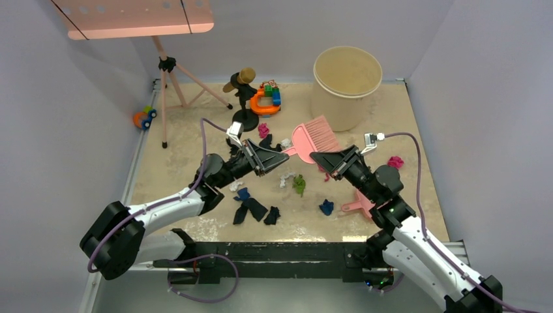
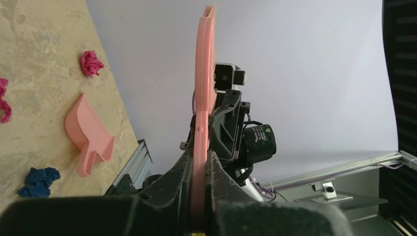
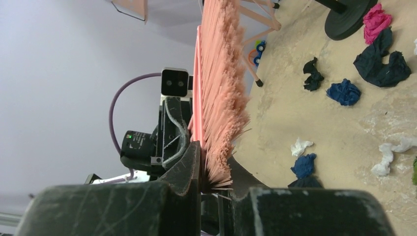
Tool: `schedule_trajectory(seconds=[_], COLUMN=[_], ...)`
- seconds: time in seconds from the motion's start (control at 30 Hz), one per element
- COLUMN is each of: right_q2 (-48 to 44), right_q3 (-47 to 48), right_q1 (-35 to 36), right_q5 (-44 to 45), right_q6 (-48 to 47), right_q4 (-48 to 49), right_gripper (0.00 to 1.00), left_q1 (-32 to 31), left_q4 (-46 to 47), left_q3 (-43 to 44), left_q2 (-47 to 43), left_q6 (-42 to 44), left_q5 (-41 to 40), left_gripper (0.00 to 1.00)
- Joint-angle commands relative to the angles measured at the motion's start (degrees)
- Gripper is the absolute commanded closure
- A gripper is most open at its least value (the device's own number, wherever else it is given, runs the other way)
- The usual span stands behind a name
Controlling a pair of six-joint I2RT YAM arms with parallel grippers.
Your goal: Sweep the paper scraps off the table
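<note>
left gripper [image 2: 200,160], right gripper [image 3: 212,169], clamping brush [image 1: 314,134]

No word, brand, number or sign legible anywhere. Only tiny coloured marks on the other arm's black gripper housing [image 2: 258,142] just right of centre in the left wrist view, too small to read. Likewise a green speck on the other arm's black gripper housing [image 3: 137,146] left of centre in the right wrist view, with no characters to make out.
</note>
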Motion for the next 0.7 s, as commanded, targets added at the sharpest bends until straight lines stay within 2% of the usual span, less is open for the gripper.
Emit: schedule_trajectory(seconds=[0.0, 0.03, 0.07, 0.1, 0.13, 0.2, 0.37, 0.5, 0.67], right_q2=[0.8, 0.6, 0.3, -0.2, -0.8, -2.4, -6.3, -9.0, -11.7], right_q3=[1.4, 1.5, 1.8, 2.1, 2.6, 3.8, 7.4, 8.4, 10.4], right_q1=[0.2, 0.2, 0.2, 0.2, 0.1, 0.2, 0.1, 0.1, 0.1], right_q5=[-0.3, -0.1, 0.1, 0.6, 1.4, 3.5, 8.2, 11.1, 14.2], right_q6=[-1.8, -2.0, -2.5, -3.0, -3.4, -4.5, -9.4, -11.8, -15.7], right_q4=[-0.5, -1.1, -1.7, -3.0, -4.7, -9.0, -22.2, -28.5, -34.7], right_gripper=[1.0, 0.9, 0.69, 0.43, 0.26, 0.12, 0.09, 0.1, 0.11], left_q1=[-0.3, -0.2, -0.1, 0.0, 0.2, 0.2, 1.3, 2.1, 2.3], left_q4=[1.9, 0.9, -0.8, -4.4, -8.6, -18.2, -42.8, -63.4, -82.9], left_q3=[2.2, 2.2, 2.6, 3.4, 4.4, 6.2, 10.5, 16.6, 22.9], left_q2=[-1.7, -2.1, -2.8, -3.8, -5.0, -8.3, -17.9, -22.4, -23.9], left_q6=[-0.2, 0.0, 0.6, 1.9, 3.7, 8.7, 20.8, 31.9, 36.6], left_q5=[0.8, 0.9, 1.1, 1.5, 1.8, 0.7, -5.6, -12.7, -26.6], left_gripper=[1.0, 1.0, 1.0, 1.0, 1.0, 1.0, 1.0, 1.0, 1.0])
